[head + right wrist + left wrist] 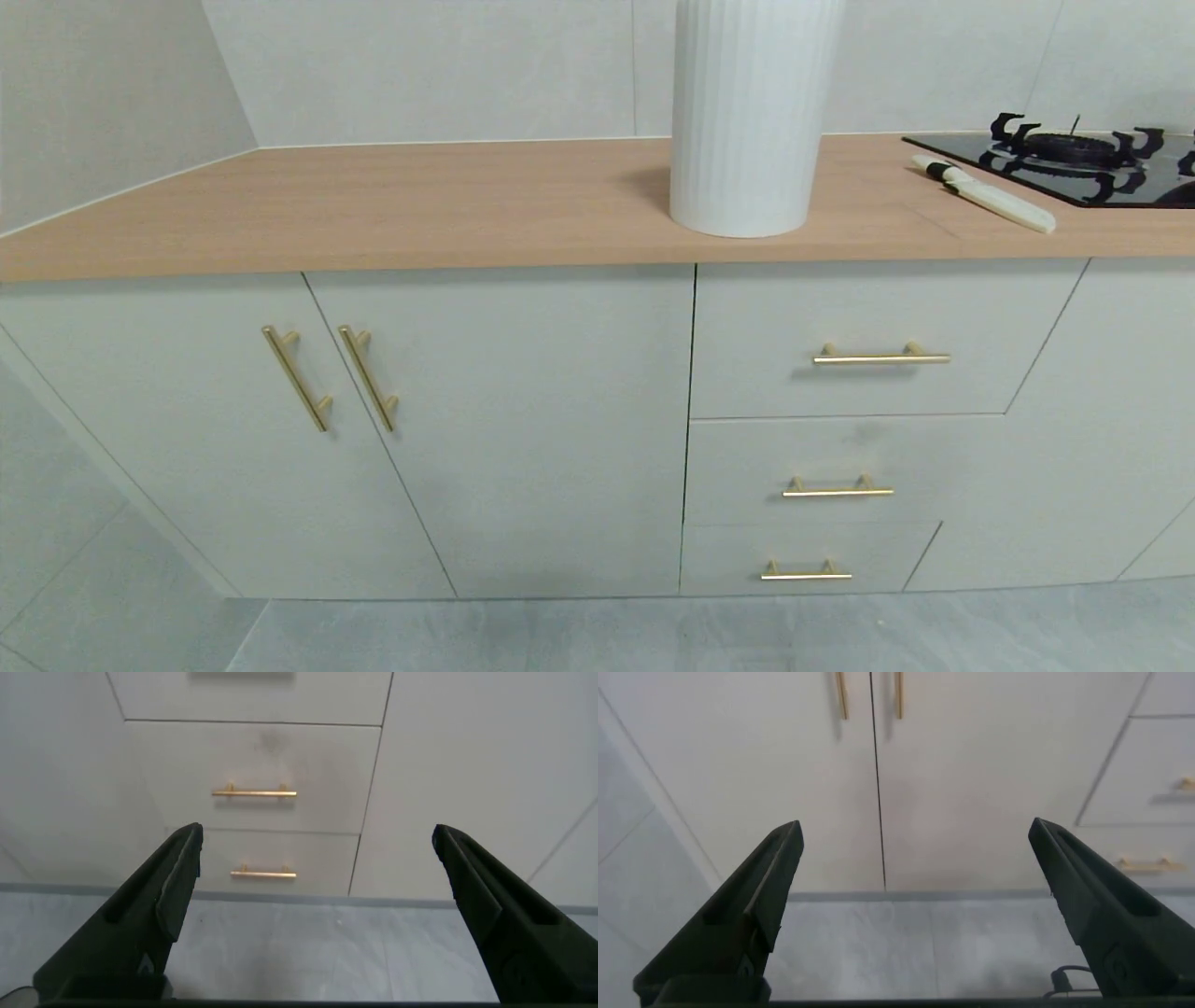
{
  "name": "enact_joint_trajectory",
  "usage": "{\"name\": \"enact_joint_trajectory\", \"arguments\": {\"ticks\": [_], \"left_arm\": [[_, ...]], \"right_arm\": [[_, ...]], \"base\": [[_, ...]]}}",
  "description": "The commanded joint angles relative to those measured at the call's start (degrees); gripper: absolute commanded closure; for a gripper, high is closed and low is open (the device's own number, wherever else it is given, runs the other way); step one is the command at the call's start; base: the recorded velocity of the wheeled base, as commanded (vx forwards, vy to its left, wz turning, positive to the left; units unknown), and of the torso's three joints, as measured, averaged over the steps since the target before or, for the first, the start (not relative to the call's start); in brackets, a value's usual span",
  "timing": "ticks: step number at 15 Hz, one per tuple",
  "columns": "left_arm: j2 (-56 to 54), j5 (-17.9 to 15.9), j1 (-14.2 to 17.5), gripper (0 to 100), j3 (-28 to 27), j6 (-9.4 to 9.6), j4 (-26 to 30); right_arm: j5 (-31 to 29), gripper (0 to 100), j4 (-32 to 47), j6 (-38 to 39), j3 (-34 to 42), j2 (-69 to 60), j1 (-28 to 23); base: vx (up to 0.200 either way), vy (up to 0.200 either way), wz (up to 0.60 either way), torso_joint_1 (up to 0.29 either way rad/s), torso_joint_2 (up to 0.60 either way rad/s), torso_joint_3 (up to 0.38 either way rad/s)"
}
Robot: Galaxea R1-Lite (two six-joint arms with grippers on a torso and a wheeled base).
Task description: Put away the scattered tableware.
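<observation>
Left wrist view: the left gripper (pixel 915 831) has its two dark fingers (pixel 766 887) set wide apart with nothing between them. Beyond them are the pale floor (pixel 906 943) and the foot of the double doors (pixel 990 775).

Right wrist view: the right gripper (pixel 318 833) is likewise spread wide and empty. It faces the lower drawers; two brass handles (pixel 254 792) show, one above the other.

Head view: the cabinet front is nearest, with the double doors to the left and a stack of three drawers (pixel 868 317) to the right. Above runs the wooden countertop (pixel 420 201). A tall white ribbed container (pixel 747 112) stands near its front edge. A gas hob (pixel 1074 163) is set in at the far right.

Task item: one slim white utensil (pixel 985 193) with a dark band near one end. It lies flat on the countertop between the container and the hob, just beside the hob's edge. It may be a knife; cannot tell for certain.

Handling (judgement):
- Probably light, stiff and smooth, so it may slip.
- It sits low on the board, so the fingers must close across its narrow width, close to the surface.
- Take hold near the middle, toward the banded end, which may be the handle.
- If one end is a blade, keep off that end.

Both grippers are down at cabinet height, well apart from the utensil.
</observation>
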State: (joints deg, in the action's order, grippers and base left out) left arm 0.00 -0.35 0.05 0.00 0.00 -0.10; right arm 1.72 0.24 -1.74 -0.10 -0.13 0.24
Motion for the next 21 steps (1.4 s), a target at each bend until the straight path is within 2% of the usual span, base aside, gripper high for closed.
{"name": "enact_joint_trajectory", "arguments": {"ticks": [1,11,19,21], "left_arm": [[0.09,0.00,0.04,0,0.00,0.00,0.01],[0.09,0.00,0.04,0,0.00,0.00,0.01],[0.09,0.00,0.04,0,0.00,0.00,0.01],[0.09,0.00,0.04,0,0.00,0.00,0.01]], "right_arm": [[0.04,0,0.02,-0.01,0.01,0.13,0.02],[0.13,0,0.02,-0.01,0.01,0.13,0.02],[0.04,0,0.02,-0.01,0.01,0.13,0.02],[0.04,0,0.02,-0.01,0.01,0.13,0.02]], "base": [[0.200,0.000,0.00,0.002,0.01,0.002],[0.200,0.000,0.00,0.004,0.00,0.003],[0.000,0.000,0.00,0.000,0.00,0.000],[0.000,-0.200,0.00,0.002,0.00,0.012]]}}
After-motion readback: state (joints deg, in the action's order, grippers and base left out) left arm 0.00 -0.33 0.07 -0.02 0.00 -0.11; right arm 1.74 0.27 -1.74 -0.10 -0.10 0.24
